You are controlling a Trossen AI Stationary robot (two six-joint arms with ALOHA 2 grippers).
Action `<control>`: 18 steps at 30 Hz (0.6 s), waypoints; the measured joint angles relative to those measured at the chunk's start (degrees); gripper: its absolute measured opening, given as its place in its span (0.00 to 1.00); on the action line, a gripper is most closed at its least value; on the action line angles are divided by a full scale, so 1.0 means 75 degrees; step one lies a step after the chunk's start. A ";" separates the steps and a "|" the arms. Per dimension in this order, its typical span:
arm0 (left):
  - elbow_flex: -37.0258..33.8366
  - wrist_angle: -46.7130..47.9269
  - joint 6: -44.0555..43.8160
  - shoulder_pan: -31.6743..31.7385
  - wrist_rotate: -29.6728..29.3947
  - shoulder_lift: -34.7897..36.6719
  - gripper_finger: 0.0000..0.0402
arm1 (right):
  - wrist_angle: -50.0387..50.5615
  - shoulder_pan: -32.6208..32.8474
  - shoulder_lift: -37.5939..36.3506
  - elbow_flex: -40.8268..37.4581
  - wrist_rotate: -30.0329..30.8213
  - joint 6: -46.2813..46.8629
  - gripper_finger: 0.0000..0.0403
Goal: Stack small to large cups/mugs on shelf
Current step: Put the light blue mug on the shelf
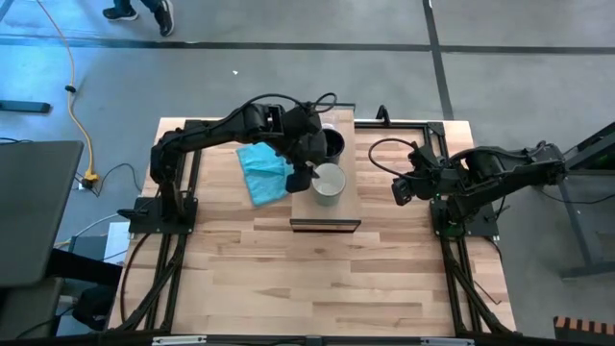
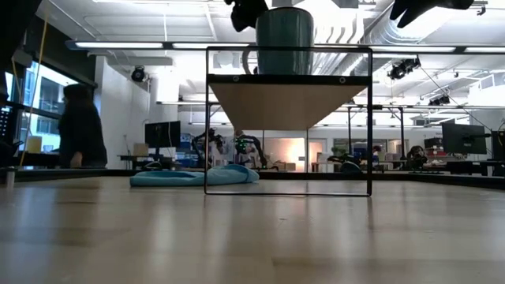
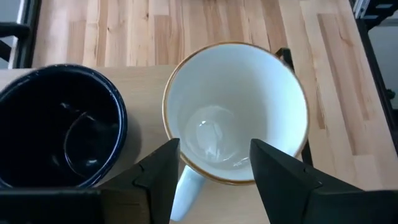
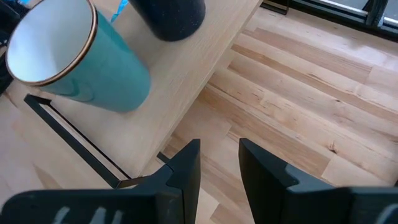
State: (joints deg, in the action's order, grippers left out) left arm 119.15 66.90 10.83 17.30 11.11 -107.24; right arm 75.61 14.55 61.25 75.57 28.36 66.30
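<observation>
Left wrist view: left gripper point(image 3: 214, 165) part open, empty, over teal white-lined gold-rimmed mug point(image 3: 236, 112) holding small clear glass cup point(image 3: 211, 138), beside black mug point(image 3: 59, 124) on light-wood shelf point(image 1: 347, 210). Suggested: straddle rim squarely before closing.
</observation>
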 joint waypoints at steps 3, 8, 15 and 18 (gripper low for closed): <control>0.0118 0.0015 -0.0015 0.0042 -0.0026 0.0043 0.46 | 0.0000 0.0003 0.0000 0.0000 -0.0003 -0.0049 0.25; 0.0382 0.0508 0.0198 0.0154 -0.0213 0.0046 0.46 | -0.0003 0.0001 0.0000 0.0000 -0.0003 -0.0078 0.25; 0.0426 0.1557 0.1175 0.0245 -0.0434 0.0057 0.46 | -0.0009 0.0050 0.0000 0.0000 -0.0035 -0.0075 0.25; 0.0410 0.1532 0.1515 0.0242 -0.0612 0.0057 0.46 | -0.0009 0.0050 0.0000 0.0000 -0.0035 -0.0075 0.25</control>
State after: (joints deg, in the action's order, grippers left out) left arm 122.23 78.39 22.19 19.11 6.52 -106.80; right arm 75.55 14.92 61.25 75.57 28.10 65.73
